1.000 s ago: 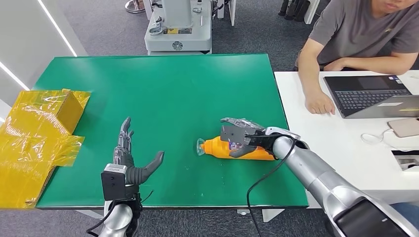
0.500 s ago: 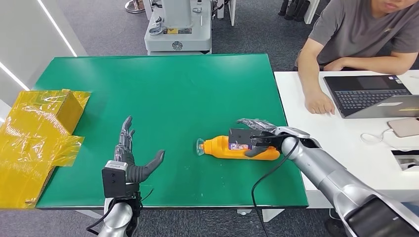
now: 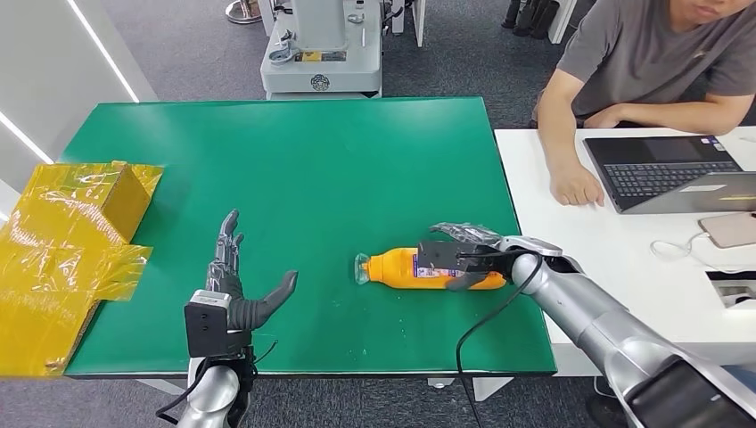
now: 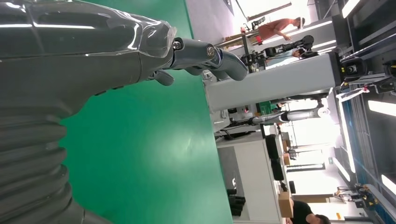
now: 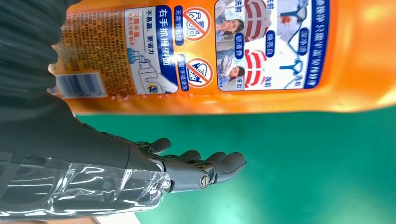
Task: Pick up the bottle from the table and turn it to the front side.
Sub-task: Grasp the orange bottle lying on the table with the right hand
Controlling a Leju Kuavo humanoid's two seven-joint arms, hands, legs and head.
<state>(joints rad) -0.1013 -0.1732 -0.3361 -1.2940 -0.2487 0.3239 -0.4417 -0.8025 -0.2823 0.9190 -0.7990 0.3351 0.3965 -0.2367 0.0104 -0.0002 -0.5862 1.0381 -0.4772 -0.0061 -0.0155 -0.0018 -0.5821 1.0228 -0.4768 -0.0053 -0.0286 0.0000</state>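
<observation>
Orange plastic bottle (image 3: 419,268) lies on its side on the green table mat (image 3: 294,160), lower centre-right of the head frame, clear cap end pointing to frame left. Label with warning icons and a barcode faces up toward the wrist camera (image 5: 187,51).

Right hand (image 3: 464,254) is at the bottle's base end, lower right of frame; fingers (image 3: 459,234) reach over the far side, thumb on the near side. In the right wrist view the fingers (image 5: 205,168) are spread off the bottle with green mat between them and it. It has no hold on the bottle.

Left hand (image 3: 236,285) sits lower left of frame, well apart from the bottle, released: fingers extended, thumb out, holding nothing.

Crumpled yellow plastic-wrapped box (image 3: 67,241) at the left edge. Person in a grey T-shirt (image 3: 642,62) upper right, one hand on the white desk (image 3: 624,267) beside an open black laptop (image 3: 673,169).
</observation>
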